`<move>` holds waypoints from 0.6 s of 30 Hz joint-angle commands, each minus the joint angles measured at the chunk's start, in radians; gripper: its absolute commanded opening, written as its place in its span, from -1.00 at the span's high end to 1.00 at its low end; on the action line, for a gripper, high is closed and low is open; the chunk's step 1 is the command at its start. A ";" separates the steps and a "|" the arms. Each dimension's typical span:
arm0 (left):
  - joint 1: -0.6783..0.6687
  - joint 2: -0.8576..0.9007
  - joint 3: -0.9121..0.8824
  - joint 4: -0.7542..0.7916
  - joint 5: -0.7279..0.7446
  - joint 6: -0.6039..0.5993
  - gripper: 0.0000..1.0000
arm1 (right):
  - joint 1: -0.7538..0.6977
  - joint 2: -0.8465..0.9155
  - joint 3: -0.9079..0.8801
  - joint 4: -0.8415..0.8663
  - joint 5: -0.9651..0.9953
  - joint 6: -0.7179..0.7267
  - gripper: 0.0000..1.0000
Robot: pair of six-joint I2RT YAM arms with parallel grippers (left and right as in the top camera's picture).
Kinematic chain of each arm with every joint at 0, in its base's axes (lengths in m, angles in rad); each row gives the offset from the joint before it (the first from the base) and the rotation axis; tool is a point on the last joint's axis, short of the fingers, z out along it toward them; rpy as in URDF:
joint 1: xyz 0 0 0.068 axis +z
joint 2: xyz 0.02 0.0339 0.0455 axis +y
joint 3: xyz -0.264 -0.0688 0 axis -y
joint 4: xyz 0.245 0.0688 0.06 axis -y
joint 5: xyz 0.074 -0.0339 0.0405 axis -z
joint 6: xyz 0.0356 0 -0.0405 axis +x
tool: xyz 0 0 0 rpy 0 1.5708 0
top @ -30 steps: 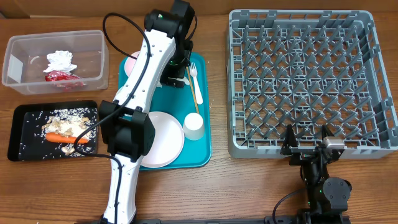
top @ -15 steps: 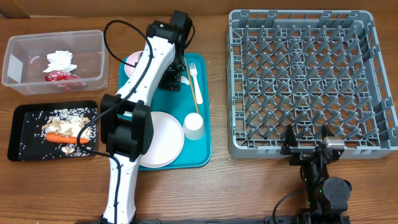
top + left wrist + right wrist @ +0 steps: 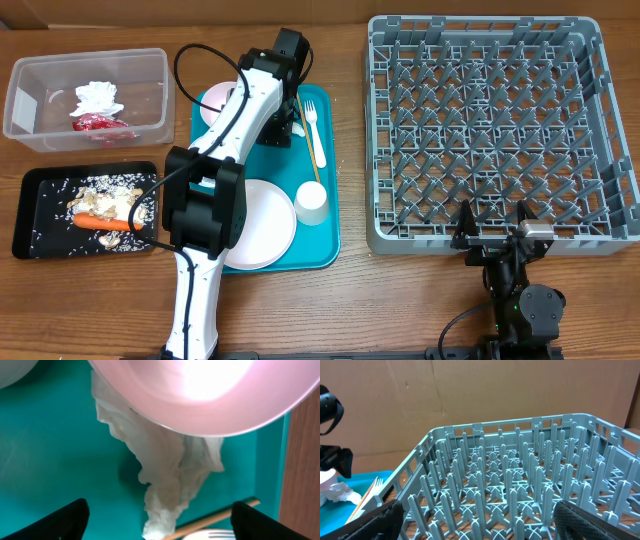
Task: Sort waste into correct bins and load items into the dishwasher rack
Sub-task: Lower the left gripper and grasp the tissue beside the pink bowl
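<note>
**Left fingers hanging open over a napkin on the teal tray**

The left arm is reaching to the far end of the teal tray (image 3: 322,245). The left fingers (image 3: 65,521) are standing wide apart, gripping nothing. Between them a crumpled white napkin (image 3: 170,467) is lying on the tray, its upper part tucked under the rim of a pinkish-white bowl (image 3: 210,395). In the wrist view neither finger is touching the napkin. Just beside its lower end the wooden stick (image 3: 220,518) is lying at a slant, and the tines of the white fork (image 3: 210,535) are showing at the edge of the view.

Toward the near end of the same tray, the round plate (image 3: 262,228) and the small cup (image 3: 312,203) are sitting just beside each other.

Left of the teal tray, the clear tub (image 3: 30,112) is holding another napkin (image 3: 97,97) and the red wrapper (image 3: 95,123). The black tray (image 3: 30,215) in front of the tub is carrying the carrot (image 3: 93,220) among pale food scraps (image 3: 110,188).

The dishwasher rack (image 3: 500,130) is sitting on the right side of the desk (image 3: 400,300). The right fingers (image 3: 375,521) are waiting raised at the rack's near wall, spread wide and gripping nothing.
</note>
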 commanded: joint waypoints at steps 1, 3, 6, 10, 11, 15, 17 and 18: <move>0.009 -0.008 -0.036 0.011 -0.028 0.027 -0.81 | 0.006 -0.008 -0.010 0.006 0.013 0.004 -1.00; 0.011 -0.008 -0.040 0.013 -0.028 0.027 -0.81 | 0.006 -0.008 -0.010 0.006 0.013 0.004 -0.99; 0.011 -0.008 -0.040 0.017 -0.034 0.027 -0.79 | 0.006 -0.008 -0.010 0.006 0.013 0.004 -1.00; 0.011 -0.008 -0.040 0.018 -0.036 0.027 -0.57 | 0.006 -0.008 -0.010 0.006 0.013 0.004 -0.99; 0.011 -0.008 -0.041 0.018 -0.036 0.027 -0.53 | 0.006 -0.008 -0.010 0.006 0.013 0.004 -1.00; 0.011 -0.008 -0.049 0.022 -0.034 0.027 -0.48 | 0.006 -0.008 -0.010 0.006 0.013 0.004 -1.00; 0.010 -0.008 -0.056 0.031 -0.028 0.027 -0.49 | 0.006 -0.008 -0.010 0.006 0.013 0.004 -1.00; 0.010 -0.008 -0.058 0.034 -0.028 0.027 -0.49 | 0.006 -0.008 -0.010 0.006 0.013 0.004 -1.00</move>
